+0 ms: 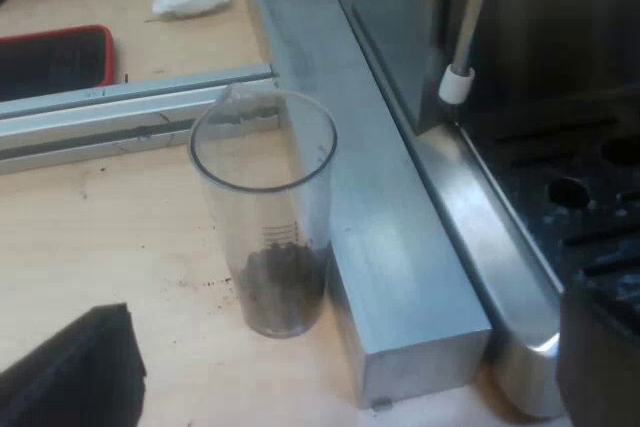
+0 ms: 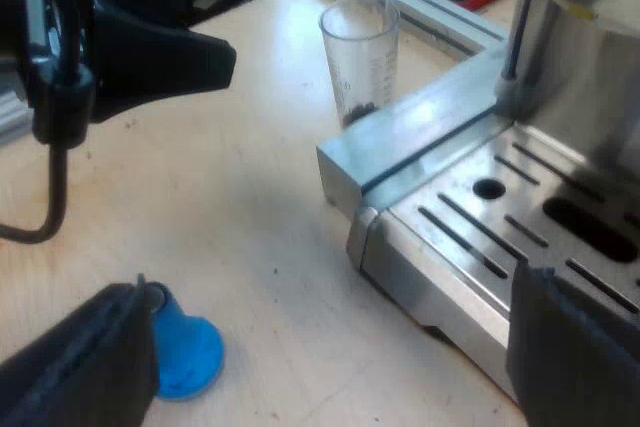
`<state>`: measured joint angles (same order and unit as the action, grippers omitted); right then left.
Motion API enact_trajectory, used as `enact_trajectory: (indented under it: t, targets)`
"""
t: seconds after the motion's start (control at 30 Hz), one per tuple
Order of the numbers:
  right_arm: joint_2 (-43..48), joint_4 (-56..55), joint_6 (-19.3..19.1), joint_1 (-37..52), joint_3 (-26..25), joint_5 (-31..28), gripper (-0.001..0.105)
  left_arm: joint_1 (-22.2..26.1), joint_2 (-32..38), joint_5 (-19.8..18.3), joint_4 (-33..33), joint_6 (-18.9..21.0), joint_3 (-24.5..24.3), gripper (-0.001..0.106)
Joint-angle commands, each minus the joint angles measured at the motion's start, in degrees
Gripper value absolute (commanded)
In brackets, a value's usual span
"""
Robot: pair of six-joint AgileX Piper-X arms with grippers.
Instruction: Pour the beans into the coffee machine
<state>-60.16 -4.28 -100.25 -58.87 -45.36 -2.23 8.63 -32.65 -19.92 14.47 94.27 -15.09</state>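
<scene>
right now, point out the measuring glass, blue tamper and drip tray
measuring glass (image 1: 265, 207), left wrist view, clear side wall
blue tamper (image 2: 185, 352), right wrist view, its blue base
drip tray (image 2: 440, 252), right wrist view, slotted metal top

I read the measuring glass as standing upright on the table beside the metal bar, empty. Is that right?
Not empty: the left wrist view shows dark beans at the bottom of the measuring glass. It does stand upright on the table beside the metal bar.
</scene>
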Motion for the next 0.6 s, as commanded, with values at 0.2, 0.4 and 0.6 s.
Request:
enact_trajectory:
  t: [0.2, 0.4, 0.6]
  targets:
    - [-2.85, 5.7, 0.19, -0.07, -0.12, -0.56, 0.074, -0.27, -6.91, -0.49, -11.31, 0.1, 3.77, 0.086]
    - [-3.39, 7.6, 0.85, -0.07, -0.12, -0.56, 0.074, -0.27, -13.1, -0.49, -20.25, 0.1, 3.89, 0.086]
    - [-3.39, 8.82, 1.53, -0.07, -0.12, -2.14, 0.074, -0.27, -22.16, -0.49, -32.26, 0.1, 3.89, 0.086]
